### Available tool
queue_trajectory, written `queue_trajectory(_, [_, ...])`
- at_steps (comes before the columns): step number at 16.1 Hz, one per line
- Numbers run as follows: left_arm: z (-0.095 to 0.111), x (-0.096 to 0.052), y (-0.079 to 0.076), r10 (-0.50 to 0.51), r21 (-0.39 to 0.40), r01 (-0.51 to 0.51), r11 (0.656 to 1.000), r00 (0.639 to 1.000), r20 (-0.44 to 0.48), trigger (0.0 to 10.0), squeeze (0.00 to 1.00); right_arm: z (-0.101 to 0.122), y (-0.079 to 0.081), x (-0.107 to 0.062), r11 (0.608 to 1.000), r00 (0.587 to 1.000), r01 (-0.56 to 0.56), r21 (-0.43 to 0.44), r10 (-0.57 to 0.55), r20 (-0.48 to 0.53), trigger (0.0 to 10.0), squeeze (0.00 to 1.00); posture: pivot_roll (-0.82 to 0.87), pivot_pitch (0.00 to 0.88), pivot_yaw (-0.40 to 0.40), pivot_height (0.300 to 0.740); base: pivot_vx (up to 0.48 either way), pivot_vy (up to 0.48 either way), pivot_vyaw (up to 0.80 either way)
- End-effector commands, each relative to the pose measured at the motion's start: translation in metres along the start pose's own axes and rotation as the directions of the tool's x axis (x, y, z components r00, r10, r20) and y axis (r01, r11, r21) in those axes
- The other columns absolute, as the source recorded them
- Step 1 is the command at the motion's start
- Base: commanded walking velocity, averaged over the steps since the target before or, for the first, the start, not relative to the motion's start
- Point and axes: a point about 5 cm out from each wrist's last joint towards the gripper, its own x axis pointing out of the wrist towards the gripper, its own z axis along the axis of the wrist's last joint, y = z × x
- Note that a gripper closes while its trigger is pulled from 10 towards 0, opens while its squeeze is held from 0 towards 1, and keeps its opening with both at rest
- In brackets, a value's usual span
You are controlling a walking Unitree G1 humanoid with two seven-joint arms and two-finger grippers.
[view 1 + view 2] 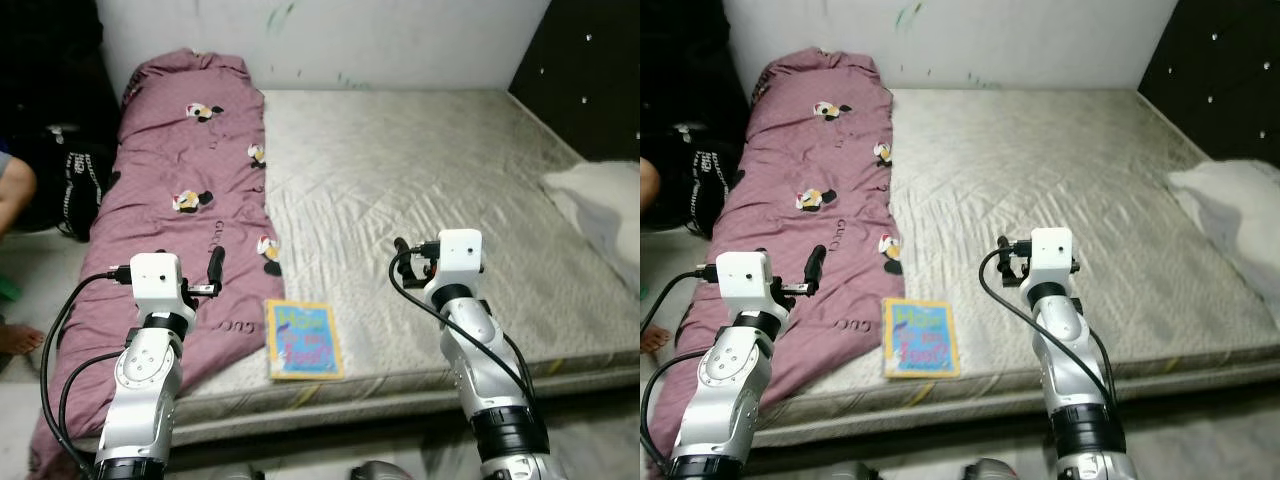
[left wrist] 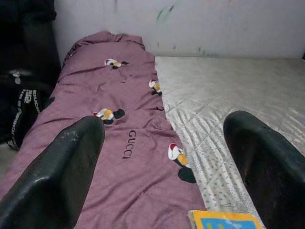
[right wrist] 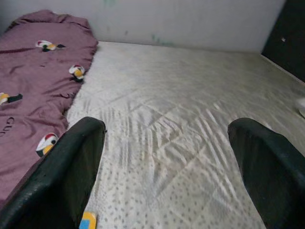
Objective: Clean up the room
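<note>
Two open end effectors, left (image 1: 214,272) and right (image 1: 402,262), are hovering while we are eyeing the thin, colourful picture book (image 1: 303,340) lying flat near the bed's (image 1: 420,180) front edge. We are judging it light and stiff, best slid off that edge and pinched by its spine.

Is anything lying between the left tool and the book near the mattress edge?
Nothing visible does. The left tool hovers open over the purple blanket, and the book lies flat on the bare mattress just beside the blanket's edge, uncovered. The right tool is also open, further off.
</note>
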Motion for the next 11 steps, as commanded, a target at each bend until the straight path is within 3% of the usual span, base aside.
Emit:
queue_trajectory(1, [0.001,0.002,-0.006,0.0,0.019,0.0,1.0,1.0,0.01,10.0,0.0,-0.001,-0.008,0.0,1.0,1.0,0.027,0.0,-0.027,-0.001,10.0,0.0,-0.02,0.0,-0.033,0.74,0.0,0.0,0.0])
queue_trajectory(5, [0.004,0.006,-0.002,0.003,0.034,-0.003,0.999,1.0,0.018,10.0,0.0,0.003,-0.007,0.005,1.0,1.0,0.027,0.002,-0.027,0.01,10.0,0.0,-0.01,0.0,-0.033,0.74,0.0,0.0,0.0])
queue_trajectory(8, [0.01,0.008,-0.002,0.036,0.077,-0.039,0.996,0.999,0.037,10.0,0.0,0.005,-0.01,0.008,0.999,0.999,0.043,0.008,-0.043,0.02,10.0,0.0,-0.01,0.0,-0.03,0.74,0.0,0.0,-0.74])
queue_trajectory(11, [0.006,-0.013,0.011,0.06,0.055,-0.06,0.997,0.998,-0.001,10.0,0.0,-0.003,0.006,-0.009,1.0,1.0,0.019,0.02,-0.019,0.017,10.0,0.0,0.0,0.0,0.005,0.74,0.0,0.0,-0.4])
